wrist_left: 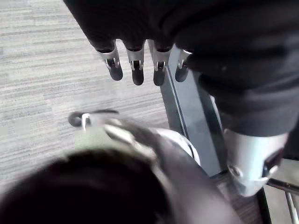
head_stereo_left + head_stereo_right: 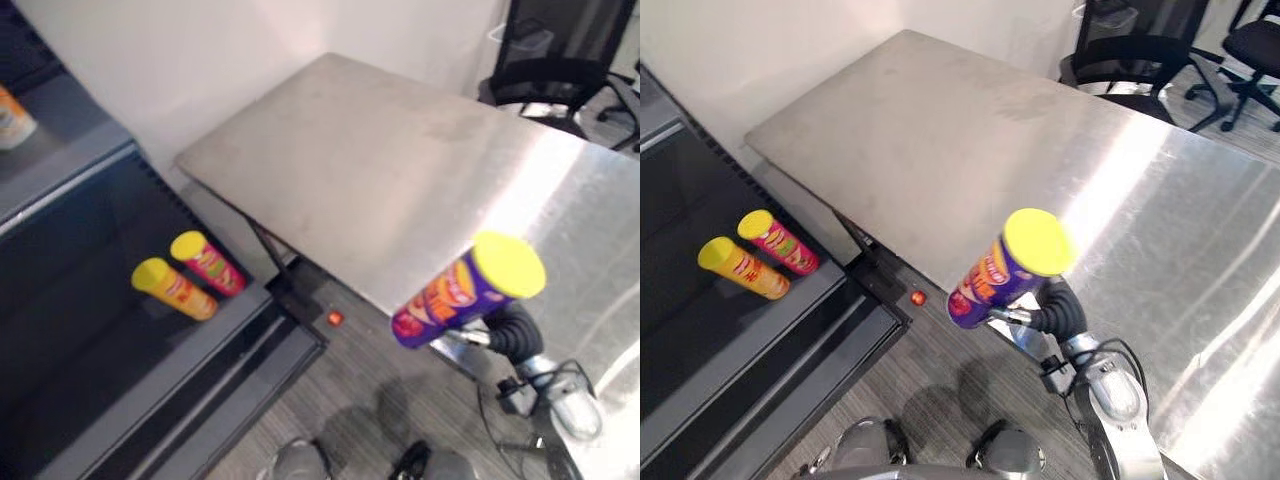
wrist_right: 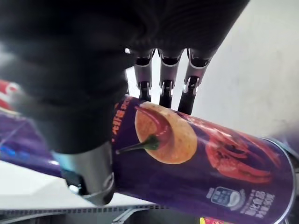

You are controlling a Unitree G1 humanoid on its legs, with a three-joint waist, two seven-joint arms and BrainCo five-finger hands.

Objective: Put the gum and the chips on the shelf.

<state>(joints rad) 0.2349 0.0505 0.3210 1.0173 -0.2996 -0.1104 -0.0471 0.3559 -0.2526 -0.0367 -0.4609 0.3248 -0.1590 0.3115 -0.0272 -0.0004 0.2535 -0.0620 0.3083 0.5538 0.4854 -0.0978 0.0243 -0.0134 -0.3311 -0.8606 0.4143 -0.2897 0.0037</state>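
My right hand (image 2: 510, 335) is shut on a purple chips can (image 2: 455, 292) with a yellow lid. It holds the can tilted in the air over the near left edge of the steel table (image 2: 400, 160), lid end up. In the right wrist view the fingers (image 3: 166, 81) curl round the can (image 3: 201, 154). To the left stands the dark shelf (image 2: 120, 390). Two more chips cans stand on it side by side, a yellow one (image 2: 175, 290) and a red one (image 2: 208, 263). My left hand (image 1: 135, 65) hangs over the grey floor, fingers relaxed and holding nothing.
An orange and white container (image 2: 12, 120) stands on the shelf's upper level at the far left. A black office chair (image 2: 560, 60) is behind the table's far right corner. Grey carpet lies between the shelf and the table.
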